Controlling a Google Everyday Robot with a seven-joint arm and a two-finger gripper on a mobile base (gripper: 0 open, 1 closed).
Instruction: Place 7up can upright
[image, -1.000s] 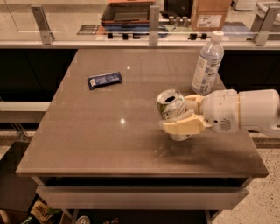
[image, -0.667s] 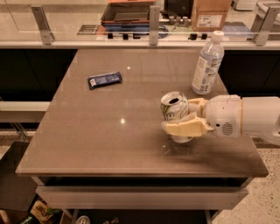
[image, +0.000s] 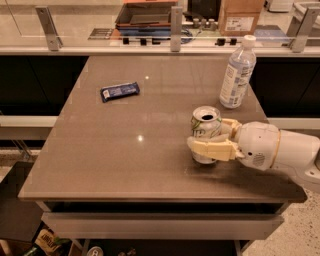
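Evidently the placing step is at its very end. The small silvery-white aluminium 7up can (image: 205, 127), with its green and yellow swirls, stands upright with its opened silver top facing up, in the right front part of the smooth grey-brown tabletop (image: 135, 165). The cream two-finger pincer (image: 207, 141) is clenched around the can's lower half, one finger across the front and the other behind it. The thick white arm (image: 280, 152) reaches in low from the right.

The can's base looks to be on the surface or a hair above it (from where I stand I cannot tell which). So my guess is that the next move calls for settling the base flat if it is not already, then spreading the fingers evenly. After that the pincer should draw back to the right along the arm's own line, without brushing the can's wall and tipping it.

Room is decent. The tall clear plastic water bottle with a white cap (image: 237, 72) stands behind and a little to the right. It is near but apart from the can and clear of a straight retreat. The dark blue wrapped candy bar (image: 119, 91) lies well apart at the left rear. The front edge of the tabletop is the nearest hazard, and the right edge runs under the arm, so a nudge forward would matter more than one to the left.
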